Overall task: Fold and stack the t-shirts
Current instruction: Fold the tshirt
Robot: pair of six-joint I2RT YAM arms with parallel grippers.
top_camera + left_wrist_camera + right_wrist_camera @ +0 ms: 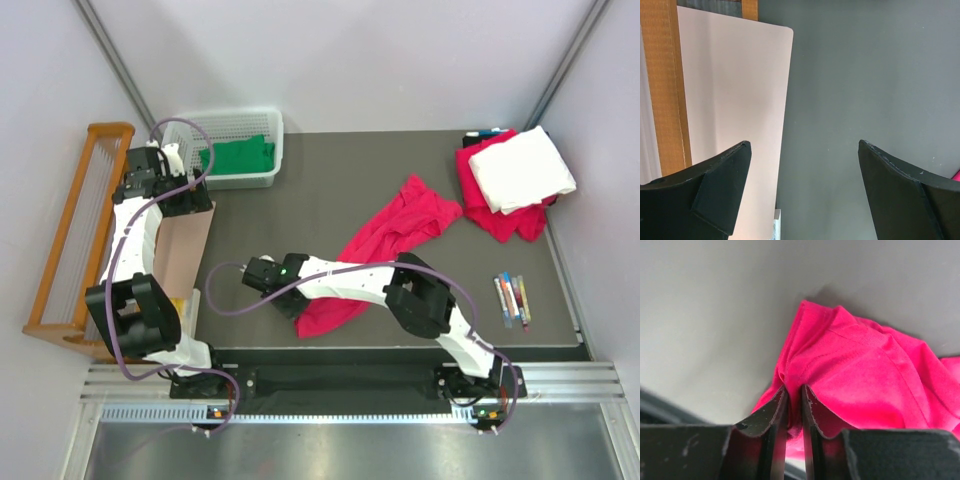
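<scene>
Right wrist view: crimson-pink cloth t-shirt [865, 370], stretched toward upper right, is pinched by right claw [794, 390]; left claw [804, 145] is spread.

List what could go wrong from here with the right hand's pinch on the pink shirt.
1. The right hand pinches only a thin edge fold of the crimson t-shirt, so the cloth may slip out on lifting.
2. The left hand hangs open, away from the shirt. A one-handed pull would likely drag it into a bunch rather than spread it.
3. In the top view the right arm lies across the shirt's near end and could snag it.
</scene>
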